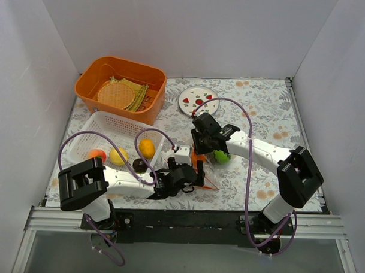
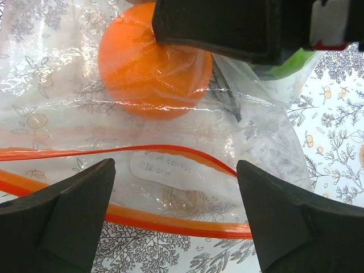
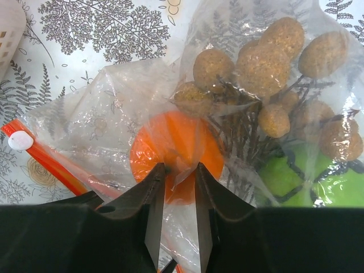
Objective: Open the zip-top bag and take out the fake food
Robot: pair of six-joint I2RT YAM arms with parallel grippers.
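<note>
The zip-top bag [image 1: 208,180] lies on the flowered cloth between my two grippers, clear and crinkled [image 3: 102,114]. Its red-orange zip strip [image 2: 170,224] runs under my left gripper [image 2: 175,170], which hangs wide open just above the mouth [image 1: 196,176]. Inside the bag are an orange fruit [image 2: 142,74], a green ball [image 3: 290,176] and several tan nut bits [image 3: 261,57]. My right gripper [image 3: 179,168] stands over the orange fruit [image 3: 153,148] from the far side [image 1: 203,150]. Its jaws are narrowly apart with a raised fold of bag plastic in the gap.
A white mesh basket [image 1: 93,124] at the left holds an orange [image 1: 147,148], a lemon [image 1: 118,156] and a reddish fruit [image 1: 97,155]. Behind it an orange bin [image 1: 88,88] holds a woven mat [image 1: 115,93]. A painted white plate [image 1: 199,101] lies beyond the right gripper. White walls enclose the table.
</note>
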